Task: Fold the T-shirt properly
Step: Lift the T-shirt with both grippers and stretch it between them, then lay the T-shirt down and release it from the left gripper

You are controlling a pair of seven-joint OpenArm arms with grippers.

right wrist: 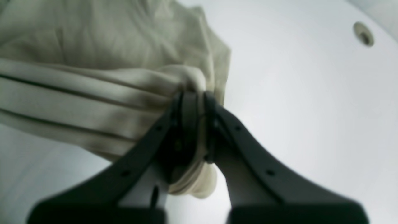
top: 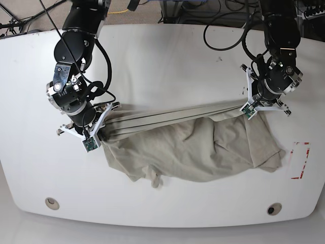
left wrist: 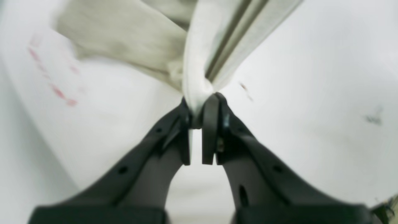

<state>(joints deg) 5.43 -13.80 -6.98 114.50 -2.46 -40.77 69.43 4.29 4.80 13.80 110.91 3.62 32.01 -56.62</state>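
The T-shirt (top: 193,147) lies on the white desk (top: 162,56), spread across its middle toward the front edge, with one edge drawn taut in a narrow pleated band between the two arms. The left tool (left wrist: 199,124) is closed on a bunched fold of the T-shirt, the pale cloth pinched between its dark fingers (left wrist: 211,130), toward the side of the desk where a red-outlined rectangle (top: 299,160) is marked on the surface. The right tool (right wrist: 196,130) is likewise clamped on a gathered wad of the T-shirt, with cloth bulging out below the tips, toward the opposite side edge of the desk. The rest of the T-shirt hangs down from the taut band and rests wrinkled on the desk, a sleeve trailing near the front edge. Two round holes (top: 51,203) sit in the desk near its front corners. No container shows, and no readable writing or brand mark can be made out on the T-shirt or the desk
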